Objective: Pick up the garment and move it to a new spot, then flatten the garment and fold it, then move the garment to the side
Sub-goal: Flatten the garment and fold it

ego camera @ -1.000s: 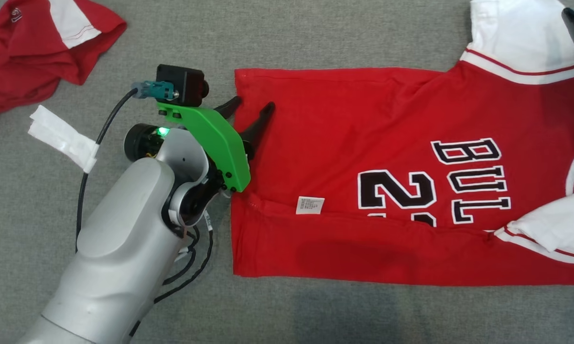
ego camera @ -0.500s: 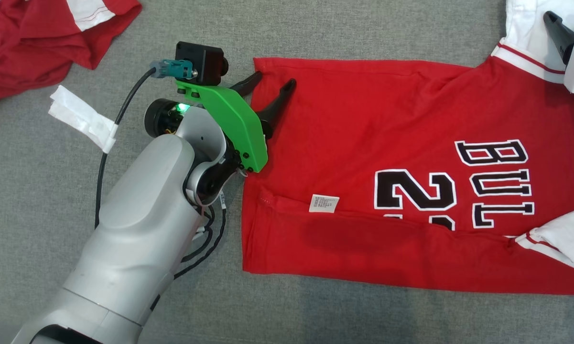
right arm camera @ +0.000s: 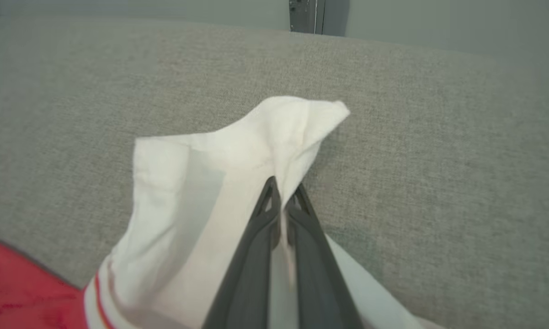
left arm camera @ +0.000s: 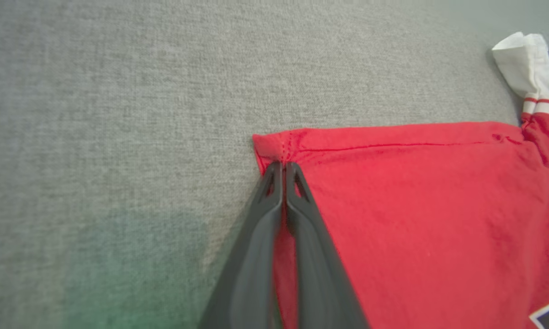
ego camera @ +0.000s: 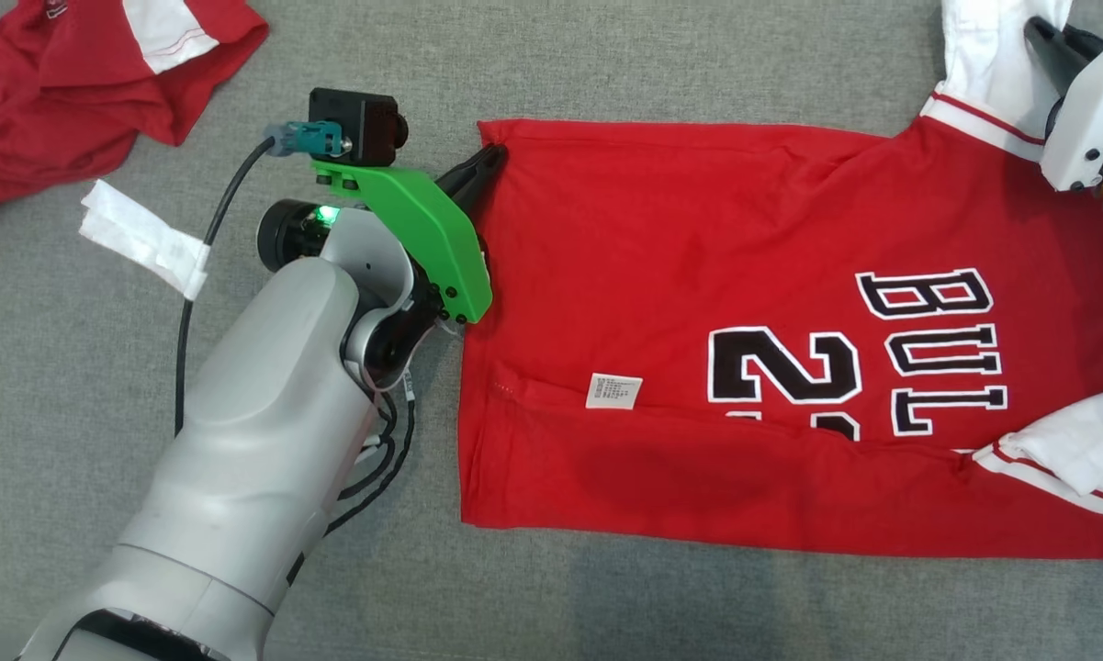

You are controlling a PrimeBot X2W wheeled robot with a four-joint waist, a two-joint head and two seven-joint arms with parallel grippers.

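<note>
2 clamped grips: the left gripper (left arm camera: 283, 165) pinches a hem corner (left arm camera: 274, 145) of the red jersey (ego camera: 698, 239), the right gripper (right arm camera: 283, 188) its white sleeve (right arm camera: 196, 183). Best to lift both evenly, keeping that edge taut.

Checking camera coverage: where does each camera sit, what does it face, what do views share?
Head view: on the head, looking down at the red jersey with white sleeves on grey fabric; silver left forearm, left gripper, right gripper show.
Left wrist view: on that wrist, along its shut dark fingers pinching the jersey's hem corner.
Right wrist view: likewise, fingers shut on a white sleeve.
Shared: all three show the jersey.
</note>
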